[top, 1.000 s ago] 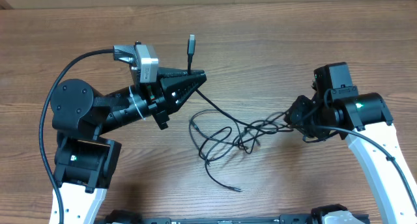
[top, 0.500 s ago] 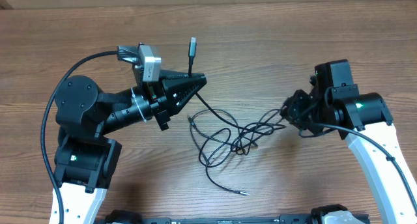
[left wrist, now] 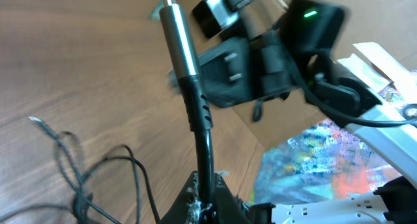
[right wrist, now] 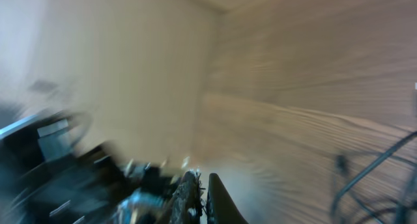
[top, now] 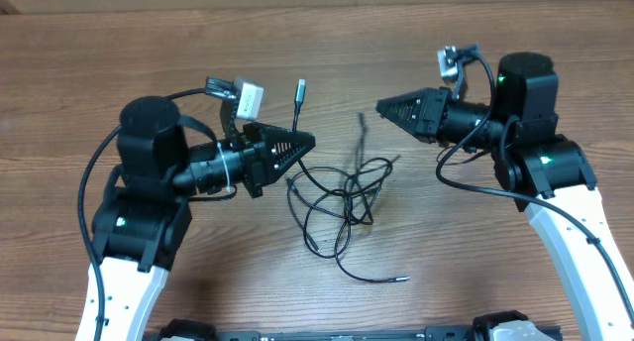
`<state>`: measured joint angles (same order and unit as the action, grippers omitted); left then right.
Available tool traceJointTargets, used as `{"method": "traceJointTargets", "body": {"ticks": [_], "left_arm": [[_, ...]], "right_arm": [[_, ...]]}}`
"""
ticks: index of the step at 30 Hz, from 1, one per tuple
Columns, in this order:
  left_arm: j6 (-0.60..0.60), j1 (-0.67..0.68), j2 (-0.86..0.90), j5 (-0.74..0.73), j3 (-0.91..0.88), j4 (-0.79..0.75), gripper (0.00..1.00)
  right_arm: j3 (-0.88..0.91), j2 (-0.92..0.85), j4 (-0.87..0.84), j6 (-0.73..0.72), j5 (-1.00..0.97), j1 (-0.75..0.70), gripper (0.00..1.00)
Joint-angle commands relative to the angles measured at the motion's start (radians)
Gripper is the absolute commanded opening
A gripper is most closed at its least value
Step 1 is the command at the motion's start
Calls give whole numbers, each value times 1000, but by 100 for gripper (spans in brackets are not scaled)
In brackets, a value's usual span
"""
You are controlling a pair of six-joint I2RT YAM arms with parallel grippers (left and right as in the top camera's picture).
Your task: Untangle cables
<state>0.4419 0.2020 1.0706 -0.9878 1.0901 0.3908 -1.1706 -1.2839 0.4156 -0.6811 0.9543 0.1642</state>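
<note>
Left gripper [top: 305, 140] pinches one cable [left wrist: 201, 113] below its silver plug [top: 300, 87], probably to draw it from the tangle [top: 339, 197] on the desk [top: 495, 282]; right gripper [top: 384, 107] is closed, seemingly empty.

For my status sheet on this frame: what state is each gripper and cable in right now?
left gripper: jaws shut on silver-tipped cable, plug sticking out past them.
right gripper: jaws shut, nothing visibly held, apart from the tangle.
cable tangle: loops snarled together, one plug end lying free.
</note>
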Motion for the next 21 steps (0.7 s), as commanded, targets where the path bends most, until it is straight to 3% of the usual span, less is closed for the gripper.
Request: {"method": "traceJointTargets", "body": {"ticks": [1,5,6,8,11,17,18,19,21], "left_arm": [[-33,-5,38,0,18,26,4],[-46,-5,71,0,18,31,4],[-47,-5,76,1,18,31,4],[-47,-5,83,2,18,31,11],[-45,-6,87,96,18,43,29],[92,-7,87,511,18,85,18],[124,-7,88,572,18,90,22],[148,-7,88,613,18,94,36],[177,-7,89,658,18,108,79]], "right_arm": [[-7,3,-19,4,177,-2,4],[-7,3,106,3,34,-2,7],[-7,3,151,3,-17,-2,15],[-7,3,259,3,-147,-2,46],[-7,3,430,4,-330,-2,79],[-7,3,610,46,-483,-2,95],[-7,3,631,63,-495,-2,96],[-7,3,657,80,-513,-2,96],[-7,3,696,89,-541,-2,100]]}}
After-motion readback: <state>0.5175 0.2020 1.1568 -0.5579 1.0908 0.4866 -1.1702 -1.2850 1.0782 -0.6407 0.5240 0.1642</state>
